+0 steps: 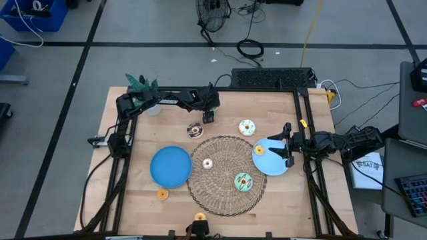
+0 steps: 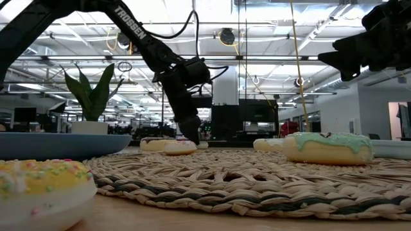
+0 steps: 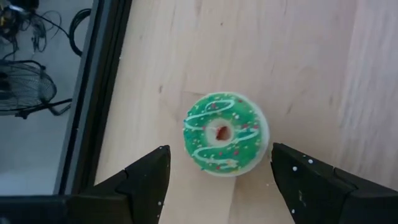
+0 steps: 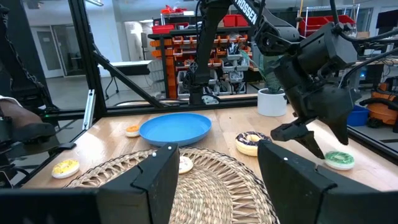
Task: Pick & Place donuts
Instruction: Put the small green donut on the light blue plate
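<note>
Hovering beyond the wicker mat [image 1: 225, 175], the left gripper [image 1: 208, 117] is spreading its fingers above a green-iced donut [image 3: 224, 133]. The right gripper [image 1: 288, 143], fingers spread, is waiting over the right blue plate [image 1: 265, 162] beside the mat. Most work is remaining: only an orange donut [image 1: 259, 151] is lying on that plate, with others on the mat and table.

A robotics lab or workshop: red parts bins [image 4: 245, 20] on racks, concrete floor [image 1: 153, 23], open industrial ceiling [image 2: 270, 25].

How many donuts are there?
7. Mint donut and small pink donut on the wicker mat; chocolate donut and striped green donut beyond it; small orange donut on the right blue plate; second orange donut by the left blue plate; yellow donut at the near edge. Others may be hidden.
</note>
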`<state>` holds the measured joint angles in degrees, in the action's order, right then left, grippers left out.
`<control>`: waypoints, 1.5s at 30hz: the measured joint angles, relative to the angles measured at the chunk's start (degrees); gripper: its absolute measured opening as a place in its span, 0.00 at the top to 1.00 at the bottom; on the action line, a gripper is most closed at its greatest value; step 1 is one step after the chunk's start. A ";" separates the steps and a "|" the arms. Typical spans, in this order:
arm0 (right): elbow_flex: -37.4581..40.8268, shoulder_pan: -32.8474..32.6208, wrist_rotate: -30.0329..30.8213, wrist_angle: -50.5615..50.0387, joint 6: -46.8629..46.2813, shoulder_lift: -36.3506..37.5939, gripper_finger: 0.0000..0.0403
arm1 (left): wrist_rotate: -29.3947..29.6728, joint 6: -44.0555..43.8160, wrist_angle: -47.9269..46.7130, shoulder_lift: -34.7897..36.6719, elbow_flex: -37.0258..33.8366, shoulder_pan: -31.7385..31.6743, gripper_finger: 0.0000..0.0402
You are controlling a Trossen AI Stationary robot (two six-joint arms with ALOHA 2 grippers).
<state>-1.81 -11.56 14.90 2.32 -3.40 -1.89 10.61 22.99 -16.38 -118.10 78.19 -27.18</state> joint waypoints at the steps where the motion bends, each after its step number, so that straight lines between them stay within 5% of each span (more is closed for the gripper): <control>1: 0.00 0.00 0.00 0.00 0.00 0.00 0.49 | -0.11 -0.31 0.02 0.00 0.00 0.02 0.32; 22: 0.00 0.00 0.01 0.00 0.00 0.00 0.49 | -9.71 -6.22 2.16 -0.17 0.00 -3.04 0.32; 45: 0.00 -0.02 0.00 0.05 -0.01 -0.04 0.49 | -7.91 -7.07 3.89 -2.45 -0.02 -2.86 0.32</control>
<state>-1.80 -11.57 14.90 2.37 -3.41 -1.93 2.70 15.92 -12.49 -120.55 78.17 -30.04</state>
